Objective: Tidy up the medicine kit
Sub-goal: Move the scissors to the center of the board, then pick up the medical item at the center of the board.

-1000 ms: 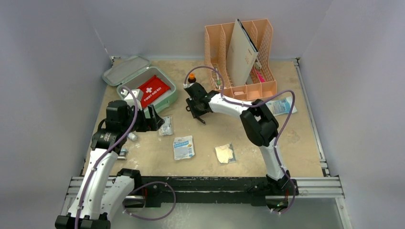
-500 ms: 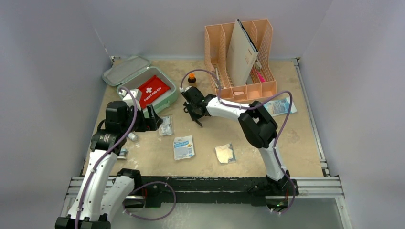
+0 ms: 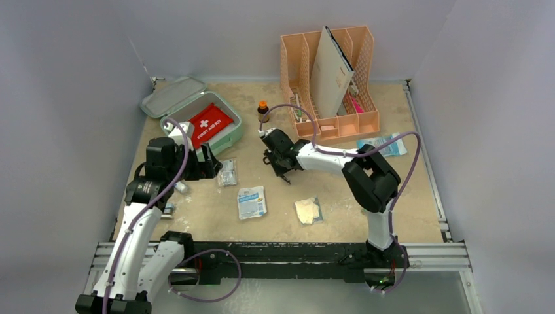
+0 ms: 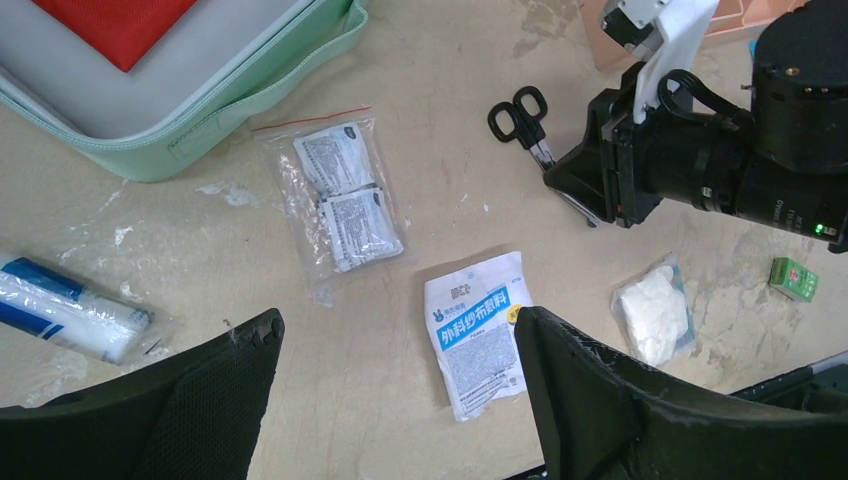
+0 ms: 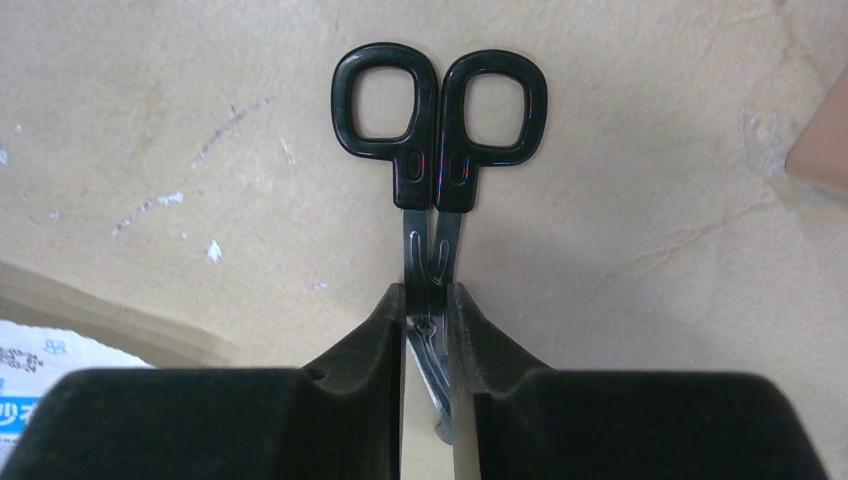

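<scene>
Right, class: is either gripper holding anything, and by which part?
The right gripper pinches the scissors by the metal shank near the pivot; handles free. The left gripper is open and empty.

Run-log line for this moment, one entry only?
right gripper: shut on scissors | left gripper: open, empty | medicine kit: lid open

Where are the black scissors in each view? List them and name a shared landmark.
Top external: scissors at centre, mostly hidden under the right gripper.
Left wrist: scissors upper right, beside that gripper.
Right wrist: scissors at centre, blades between the fingers.
Shared landmark: the blue-and-white packet.
</scene>
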